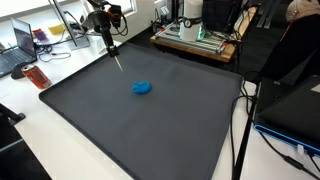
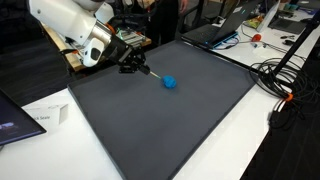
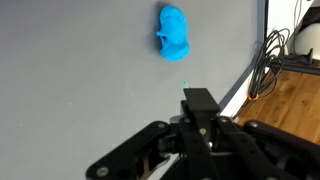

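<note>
A small crumpled blue object (image 1: pixel 142 88) (image 2: pixel 170 82) (image 3: pixel 175 32) lies on a large dark grey mat (image 1: pixel 150 135) (image 2: pixel 170 135) (image 3: pixel 70 70). My gripper (image 1: pixel 110 33) (image 2: pixel 135 66) (image 3: pixel 197 110) hangs above the mat's far side, shut on a thin pen-like stick (image 1: pixel 117 57) (image 2: pixel 150 72). The stick slants down toward the blue object and its tip stops short of it. In the wrist view only the stick's teal tip (image 3: pixel 186 87) shows past the black jaws, a little below the blue object.
The mat covers a white table (image 1: pixel 40 130). A red item (image 1: pixel 38 76) and laptops (image 1: pixel 22 45) sit beside it. A machine on a wooden base (image 1: pixel 200 35) stands behind. Cables (image 2: pixel 285 80) run along one edge, and a laptop (image 2: pixel 12 115) and a paper (image 2: pixel 48 115) lie at another.
</note>
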You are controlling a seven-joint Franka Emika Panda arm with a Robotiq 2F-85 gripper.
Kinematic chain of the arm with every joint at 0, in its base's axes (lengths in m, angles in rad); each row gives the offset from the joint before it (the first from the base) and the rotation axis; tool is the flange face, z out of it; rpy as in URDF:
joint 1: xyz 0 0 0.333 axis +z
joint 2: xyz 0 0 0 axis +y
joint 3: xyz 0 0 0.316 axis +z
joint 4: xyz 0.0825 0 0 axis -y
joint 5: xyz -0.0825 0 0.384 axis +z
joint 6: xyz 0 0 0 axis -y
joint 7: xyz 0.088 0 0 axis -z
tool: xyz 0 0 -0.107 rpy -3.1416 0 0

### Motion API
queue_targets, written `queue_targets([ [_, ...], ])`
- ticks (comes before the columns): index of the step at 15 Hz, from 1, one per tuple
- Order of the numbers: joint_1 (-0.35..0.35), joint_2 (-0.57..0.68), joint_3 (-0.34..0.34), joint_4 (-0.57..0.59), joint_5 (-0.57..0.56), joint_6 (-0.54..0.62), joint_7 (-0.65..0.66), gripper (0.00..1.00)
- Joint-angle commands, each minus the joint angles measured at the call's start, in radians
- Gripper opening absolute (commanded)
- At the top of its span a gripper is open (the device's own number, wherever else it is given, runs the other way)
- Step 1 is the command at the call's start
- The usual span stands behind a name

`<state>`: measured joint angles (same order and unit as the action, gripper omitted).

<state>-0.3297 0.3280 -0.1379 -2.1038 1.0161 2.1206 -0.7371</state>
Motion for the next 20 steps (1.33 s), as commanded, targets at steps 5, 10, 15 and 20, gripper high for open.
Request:
queue_targets([
  [5,0.138,-0.236,0.025,-0.261,0.013,0.228,-0.062,0.03],
  [10,0.225,-0.333,0.070,-0.342,-0.006,0.393,-0.028,0.03],
  [15,0.315,-0.331,0.144,-0.396,-0.120,0.644,0.050,0.04],
  [20,0.342,-0.307,0.167,-0.399,-0.119,0.706,0.062,0.12],
])
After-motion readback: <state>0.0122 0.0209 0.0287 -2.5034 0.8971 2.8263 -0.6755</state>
